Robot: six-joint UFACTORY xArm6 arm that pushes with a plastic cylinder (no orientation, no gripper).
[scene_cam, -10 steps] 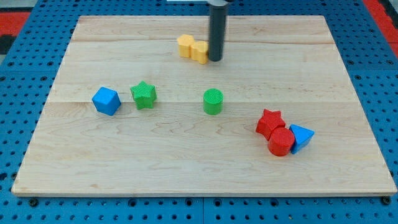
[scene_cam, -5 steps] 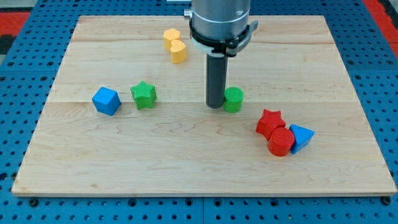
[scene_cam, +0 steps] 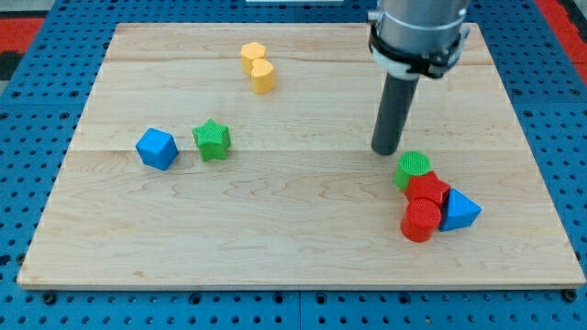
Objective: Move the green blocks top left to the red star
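Note:
My tip (scene_cam: 384, 150) stands just up and left of the green cylinder (scene_cam: 414, 169), a small gap apart. The green cylinder touches the top-left side of the red star (scene_cam: 428, 191). A red cylinder (scene_cam: 420, 221) sits right below the red star, and a blue triangular block (scene_cam: 459, 211) is against their right side. The green star (scene_cam: 213, 139) sits at the view's left, far from my tip, beside a blue cube (scene_cam: 156, 148).
Two yellow blocks (scene_cam: 258, 66) sit together near the top middle of the wooden board (scene_cam: 293, 247). The blue pegboard table surrounds the board on all sides.
My tip pushed the yellow blocks left, then pushed the green cylinder right and down until it met the red star. The red and blue cluster shifted slightly right and down.

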